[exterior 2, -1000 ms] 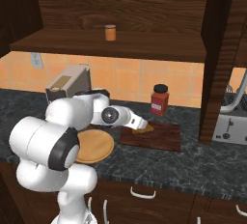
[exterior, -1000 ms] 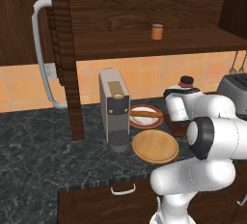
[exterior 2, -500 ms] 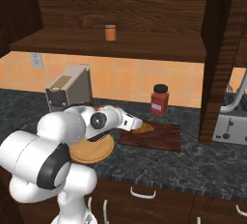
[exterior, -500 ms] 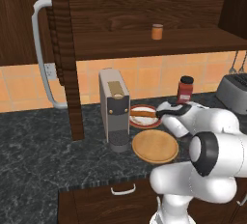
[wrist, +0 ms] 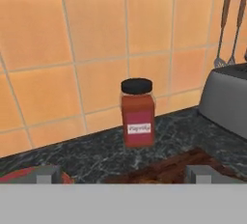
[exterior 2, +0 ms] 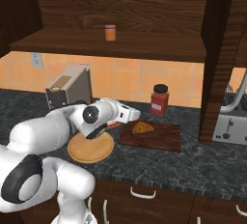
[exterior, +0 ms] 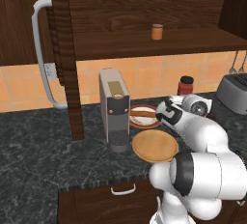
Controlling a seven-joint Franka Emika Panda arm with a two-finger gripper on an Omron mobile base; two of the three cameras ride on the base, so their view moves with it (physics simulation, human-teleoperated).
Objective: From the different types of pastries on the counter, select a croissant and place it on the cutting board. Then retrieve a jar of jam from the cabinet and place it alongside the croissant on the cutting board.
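The golden-brown croissant (exterior 2: 143, 128) lies on the dark reddish cutting board (exterior 2: 159, 138), whose far edge also shows in the hand view (wrist: 176, 170). My gripper (exterior 2: 136, 117) hovers just left of the croissant, open, with nothing between its fingertips (wrist: 47, 174). In the left base view the gripper (exterior: 164, 115) sits just right of the red-rimmed plate (exterior: 136, 119), which carries the stick pastry (exterior: 144, 113). The orange jar of jam (exterior: 157, 31) (exterior 2: 110, 32) stands on the shelf of the open cabinet (exterior: 61, 49). The board and plate rest on the dark marbled counter (exterior: 43, 155).
A red bottle (exterior 2: 159, 100) (wrist: 138, 114) stands behind the board at the tiled wall. A round wooden plate (exterior: 155, 146) lies in front of the coffee machine (exterior: 115, 107). A toaster (exterior 2: 234, 121) stands to the right, with utensils (wrist: 224, 25) hanging above it.
The arm has folded down, its elbow swinging nearer the cameras. The open gripper drew back slightly left of the croissant, which stays on the board.
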